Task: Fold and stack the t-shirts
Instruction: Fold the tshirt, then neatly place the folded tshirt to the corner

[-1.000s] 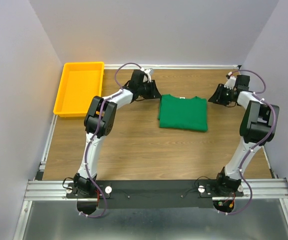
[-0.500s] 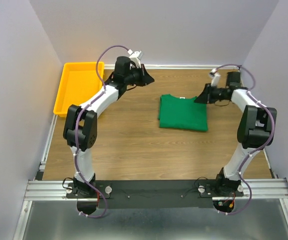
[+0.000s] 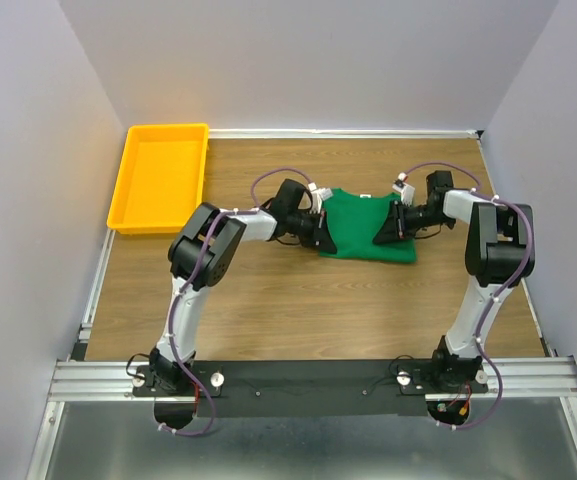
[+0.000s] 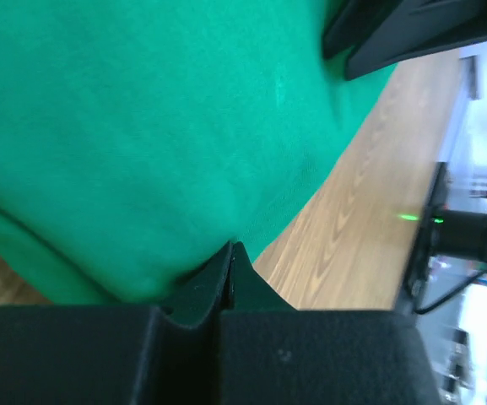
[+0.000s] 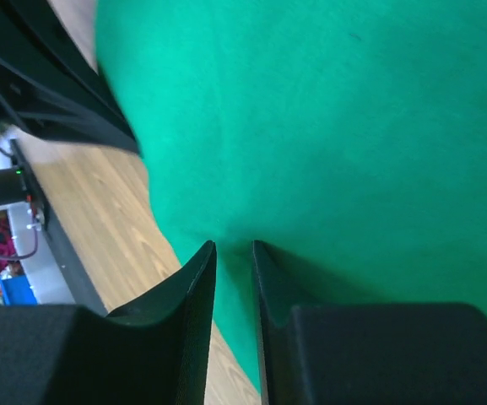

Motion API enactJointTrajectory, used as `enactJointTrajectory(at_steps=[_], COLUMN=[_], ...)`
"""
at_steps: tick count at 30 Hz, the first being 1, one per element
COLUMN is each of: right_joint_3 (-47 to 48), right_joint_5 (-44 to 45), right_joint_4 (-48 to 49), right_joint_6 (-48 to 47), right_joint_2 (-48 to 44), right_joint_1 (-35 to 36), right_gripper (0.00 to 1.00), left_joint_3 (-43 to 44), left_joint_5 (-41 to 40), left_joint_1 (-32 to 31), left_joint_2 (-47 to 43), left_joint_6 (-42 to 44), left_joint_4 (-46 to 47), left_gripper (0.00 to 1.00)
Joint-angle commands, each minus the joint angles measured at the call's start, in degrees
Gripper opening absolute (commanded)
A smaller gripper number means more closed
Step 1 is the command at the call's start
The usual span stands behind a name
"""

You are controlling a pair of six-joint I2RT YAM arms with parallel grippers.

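The table (image 3: 268, 300) carried a yellow tray (image 3: 165, 128) at its far left corner, well apart from the work. The shirt (image 3: 360, 212), green and already folded into a near-square pad, lay flat on the far middle of the table with its collar edge away from the arms. Its slightly longer side ran left to right.

Both arms reached inward to it from opposite sides, so the shirt lay between the claws and neither arm was clearly the nearer. The left claw (image 3: 322, 232) met the shirt's left edge toward the near corner and pointed right, across the cloth. The right claw (image 3: 384, 228) pointed left and sat on the cloth itself, inside the right edge rather than at it.

In the left wrist view the fingers (image 4: 184, 312) were pressed together with no gap, and the hem bunched against their tips, so they seemed to be pinching that edge. In the right wrist view the fingers (image 5: 175, 304) stood a thin slit apart with the cloth puckering toward them, still part open and not yet nipping it.

The small white neck label (image 3: 366, 196) marked the far edge. Any fold would likely carry the near half toward it, or one side across.
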Motion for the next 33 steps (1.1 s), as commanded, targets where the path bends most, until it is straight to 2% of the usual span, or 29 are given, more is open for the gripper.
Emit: enactJointTrajectory(at_steps=[1, 8, 11, 14, 15, 17, 18, 20, 22, 23, 29, 32, 33], right_joint_3=[0.54, 2.2, 3.87, 5.11, 5.11, 4.58, 3.97, 2.04, 0.98, 1.06, 2.73, 3.61, 3.7], right_joint_5=[5.41, 10.08, 8.68, 10.25, 13.56, 18.75, 25.13, 31.66, 35.11, 35.74, 32.32, 29.95, 28.55], right_joint_4=[-1.37, -3.3, -6.55, -8.31, -8.32, -7.88, -5.61, -3.84, -1.39, -1.11, -0.32, -0.32, -0.4], right_joint_6=[-0.03, -1.6, -4.67, -4.95, -4.43, -2.41, -0.93, 2.95, 7.32, 7.96, 10.51, 11.22, 11.13], right_joint_2=[1.05, -1.49, -5.6, -9.04, -10.88, -12.21, -13.09, -13.1, -11.96, -11.08, -2.91, -1.5, -1.23], right_joint_1=[-0.2, -4.68, -5.48, -5.56, -5.56, -5.56, -5.65, -5.91, -5.92, -5.92, -5.92, -6.09, -6.27], right_gripper=[0.31, 0.32, 0.38, 0.45, 0.47, 0.52, 0.6, 0.67, 0.77, 0.78, 0.76, 0.68, 0.58], left_joint_3=[0.64, -5.51, -7.62, -8.85, -9.81, -10.96, -12.01, -13.59, -14.21, -14.04, -14.83, -16.32, -17.2], left_joint_5=[-5.28, -8.19, -9.59, -14.85, -18.35, -21.8, -25.12, -28.39, -31.81, -32.36, -34.47, -34.64, -34.73], left_joint_1=[2.27, 5.26, 5.7, 6.05, 6.23, 6.75, 6.93, 7.46, 8.24, 8.69, 11.67, 12.38, 12.56], left_joint_2=[1.12, -7.22, -13.02, -20.05, -21.81, -26.99, -28.66, -33.5, -37.53, -38.51, -45.46, -47.66, -48.1], left_joint_6=[0.83, 3.54, 5.3, 6.79, 7.24, 7.76, 8.38, 8.99, 9.43, 9.78, 11.28, 11.46, 11.37], left_joint_4=[-1.85, -0.88, -0.53, -0.35, -0.35, -0.35, -0.35, -0.7, -1.23, -2.71, -5.97, -7.28, -7.9], left_gripper=[0.0, 0.0, 0.0, 0.11, 0.2, 0.26, 0.3, 0.36, 0.38, 0.38, 0.39, 0.39, 0.39])
